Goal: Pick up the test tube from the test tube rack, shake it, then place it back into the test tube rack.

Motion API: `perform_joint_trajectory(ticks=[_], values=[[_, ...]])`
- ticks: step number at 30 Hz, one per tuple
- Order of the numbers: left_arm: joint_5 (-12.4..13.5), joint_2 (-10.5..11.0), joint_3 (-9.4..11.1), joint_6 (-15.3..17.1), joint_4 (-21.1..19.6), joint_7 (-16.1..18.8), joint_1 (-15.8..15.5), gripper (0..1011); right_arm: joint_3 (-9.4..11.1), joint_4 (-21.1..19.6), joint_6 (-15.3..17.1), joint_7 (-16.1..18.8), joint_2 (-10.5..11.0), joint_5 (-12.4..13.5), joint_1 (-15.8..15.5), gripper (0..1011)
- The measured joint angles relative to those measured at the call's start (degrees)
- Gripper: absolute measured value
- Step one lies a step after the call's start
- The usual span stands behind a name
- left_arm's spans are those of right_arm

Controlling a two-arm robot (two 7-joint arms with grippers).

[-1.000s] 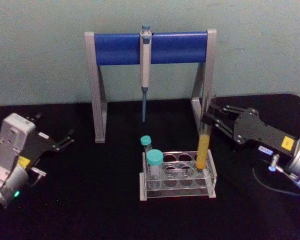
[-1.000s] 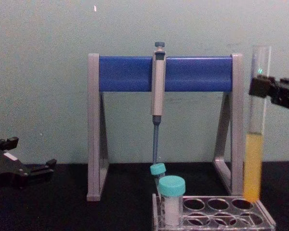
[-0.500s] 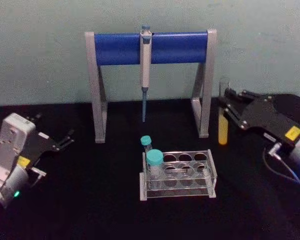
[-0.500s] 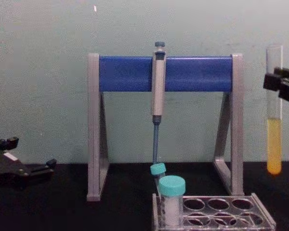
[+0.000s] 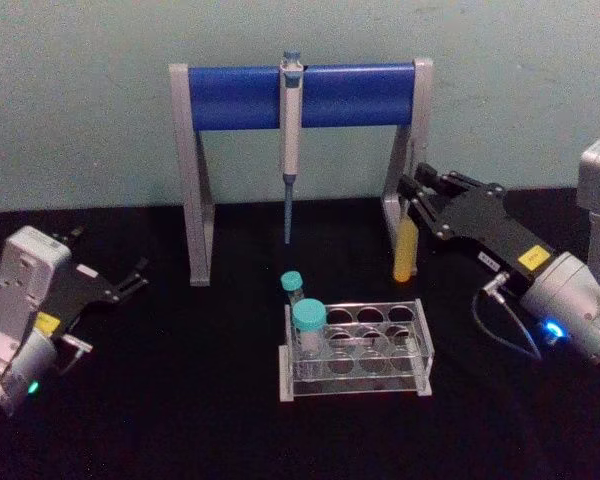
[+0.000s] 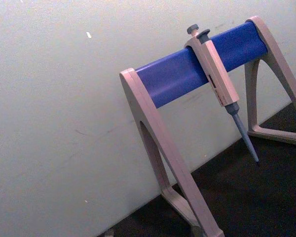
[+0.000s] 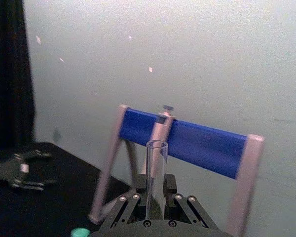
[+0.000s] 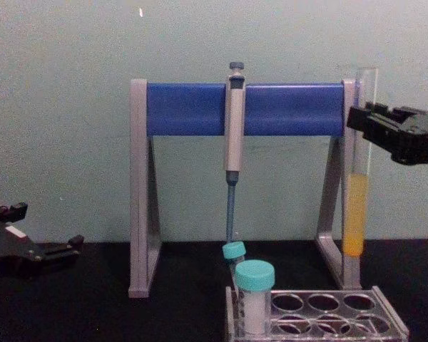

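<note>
One tube (image 5: 406, 252) upright, lifted off bench (image 5: 180, 400), beside stand (image 5: 230, 97) right leg; right gripper (image 5: 411, 198) jaws clamped on it. One rack (image 5: 358, 327), two capped tubes (image 5: 308, 320) at left end. Left gripper (image 5: 112, 258) parked left, jaws spread, empty.

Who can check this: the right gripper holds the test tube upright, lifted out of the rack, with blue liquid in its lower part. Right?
Not quite: the chest view shows yellow-orange liquid, not blue. The rest stands: the right gripper holds the test tube upright, lifted out of the test tube rack. The left gripper sits parked at left.
</note>
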Motion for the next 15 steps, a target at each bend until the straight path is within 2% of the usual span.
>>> perform_joint_trajectory(ticks=[4, 8, 11, 15], values=[[0.00, 0.00, 0.00, 0.00, 0.00, 0.00, 0.00, 1001, 0.27, -0.10, 0.39, 3.13, -0.29, 3.24, -0.04, 229], [0.00, 0.00, 0.00, 0.00, 0.00, 0.00, 0.00, 1001, 0.47, -0.37, 0.80, 6.72, 0.32, 7.16, -0.22, 229], [0.00, 0.00, 0.00, 0.00, 0.00, 0.00, 0.00, 1001, 0.49, -0.78, 1.31, 9.51, 1.75, 10.19, -0.41, 229], [0.00, 0.00, 0.00, 0.00, 0.00, 0.00, 0.00, 1001, 0.47, -1.13, 1.63, 11.57, 3.77, 11.68, -0.74, 229]])
